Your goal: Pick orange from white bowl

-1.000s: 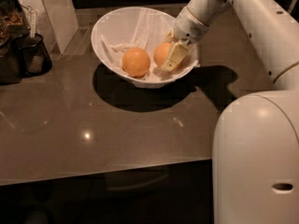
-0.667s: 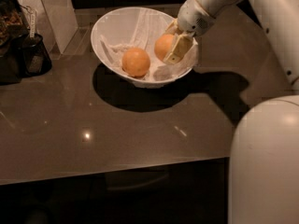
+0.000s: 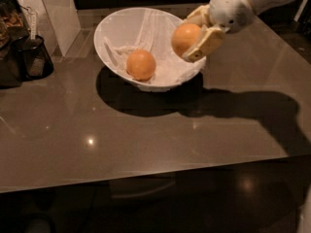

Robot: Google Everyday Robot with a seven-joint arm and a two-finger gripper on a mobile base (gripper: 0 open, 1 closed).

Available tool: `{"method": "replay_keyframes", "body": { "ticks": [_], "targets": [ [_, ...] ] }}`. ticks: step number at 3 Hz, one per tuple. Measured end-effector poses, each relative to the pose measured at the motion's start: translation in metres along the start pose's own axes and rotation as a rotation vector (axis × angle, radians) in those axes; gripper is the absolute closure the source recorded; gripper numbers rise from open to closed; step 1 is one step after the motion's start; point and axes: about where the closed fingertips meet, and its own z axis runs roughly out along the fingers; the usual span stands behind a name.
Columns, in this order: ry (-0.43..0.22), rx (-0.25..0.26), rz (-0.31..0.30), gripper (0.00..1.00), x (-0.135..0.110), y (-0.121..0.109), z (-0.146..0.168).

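Orange (image 3: 184, 37) is clamped between the two fingers of the claw (image 3: 192, 39), up at the right rim of the white bowl (image 3: 109, 25). One finger sits on either side of the fruit, so the grip alone seems to carry it. A second orange (image 3: 141, 64) rests on the crumpled paper lining (image 3: 158, 30) inside the bowl, well apart from the claw. The bowl stands on the tabletop (image 3: 146, 140). The pick looks nearly complete.

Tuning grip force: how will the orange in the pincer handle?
Probably firm: the orange looks undented in the pincer, shut on it over the white bowl's rim. Round, smooth skin: may slip, would roll if dropped.
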Motion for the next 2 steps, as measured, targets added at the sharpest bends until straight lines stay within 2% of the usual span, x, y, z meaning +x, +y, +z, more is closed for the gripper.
{"method": "replay_keyframes", "body": {
  "ticks": [1, 2],
  "targets": [
    [-0.107, 0.049, 0.015, 1.0, -0.001, 0.032, -0.027],
    [-0.145, 0.079, 0.038, 1.0, 0.006, 0.061, -0.043]
  ]
}}
